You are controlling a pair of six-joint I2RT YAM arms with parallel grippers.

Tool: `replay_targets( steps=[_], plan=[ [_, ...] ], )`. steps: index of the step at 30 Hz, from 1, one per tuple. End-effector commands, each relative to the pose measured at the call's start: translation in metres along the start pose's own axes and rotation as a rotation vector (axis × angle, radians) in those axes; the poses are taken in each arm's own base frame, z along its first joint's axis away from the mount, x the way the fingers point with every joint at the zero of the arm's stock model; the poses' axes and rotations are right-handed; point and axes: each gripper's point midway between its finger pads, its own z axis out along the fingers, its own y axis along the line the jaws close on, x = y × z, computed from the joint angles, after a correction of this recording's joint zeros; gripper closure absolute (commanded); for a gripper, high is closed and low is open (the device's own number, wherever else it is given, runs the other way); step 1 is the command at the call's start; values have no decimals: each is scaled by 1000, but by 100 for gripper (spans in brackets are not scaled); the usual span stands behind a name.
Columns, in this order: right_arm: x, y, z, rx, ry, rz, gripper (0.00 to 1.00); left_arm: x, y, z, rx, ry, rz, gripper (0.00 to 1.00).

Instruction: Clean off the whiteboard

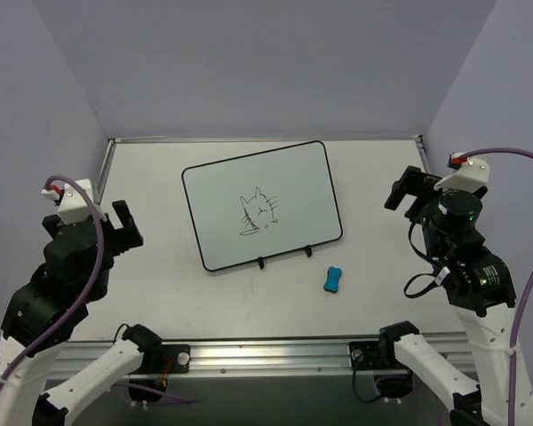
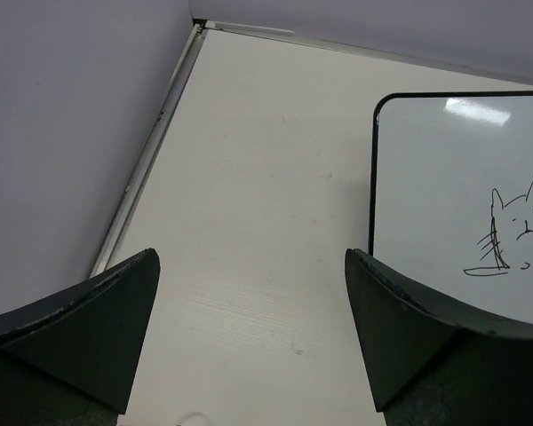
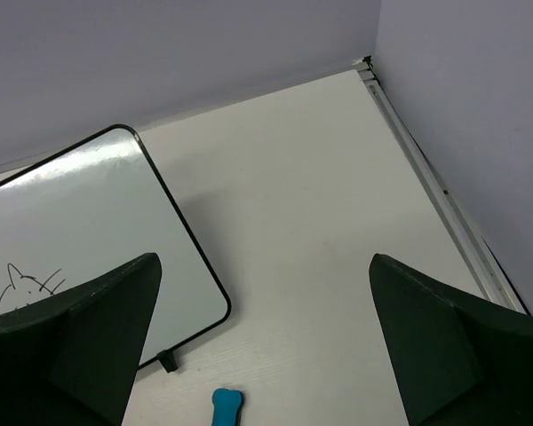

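While the cat doodle (image 1: 258, 213) sits on the whiteboard (image 1: 293, 173), left gripper (image 2: 250, 255) and right gripper (image 3: 265, 259) hang spread wide, empty; grabbing the blue eraser (image 1: 333, 279) probably comes first.

Black-framed whiteboard (image 1: 263, 202) propped up mid-table, slightly askew, cat doodle (image 1: 258, 214) intact

whiteboard (image 2: 453, 177): cut by right edge, left wrist | blue eraser (image 3: 226, 406): cut by bottom edge, right wrist
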Motion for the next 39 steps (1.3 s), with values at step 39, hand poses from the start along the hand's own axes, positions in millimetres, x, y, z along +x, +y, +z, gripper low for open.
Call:
replay_targets(
  steps=[39],
  plan=[
    [26, 114, -15, -640, 96, 27, 0, 20, -99, 264, 915, 321, -421, 6]
  ],
)
